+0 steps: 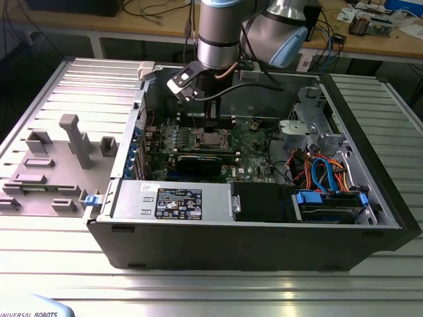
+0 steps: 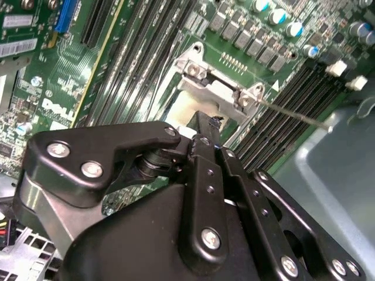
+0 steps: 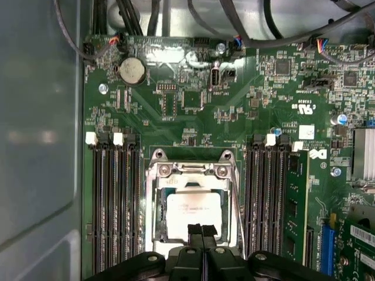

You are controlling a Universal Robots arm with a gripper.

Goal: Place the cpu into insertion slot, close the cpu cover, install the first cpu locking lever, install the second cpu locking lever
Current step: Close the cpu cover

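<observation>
Claw (image 3: 203, 230), fingers together, tips just over cpu (image 3: 190, 208) inside cpu cover (image 3: 158, 205) frame.

Bright, seemingly overhead light; glare whitens the cpu (image 3: 193, 211); computer case (image 1: 251, 247) walls dark

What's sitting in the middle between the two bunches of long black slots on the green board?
In the first wrist view, the cpu sits there, framed by the silver cpu cover, with the gripper right over the cpu's edge.
</observation>
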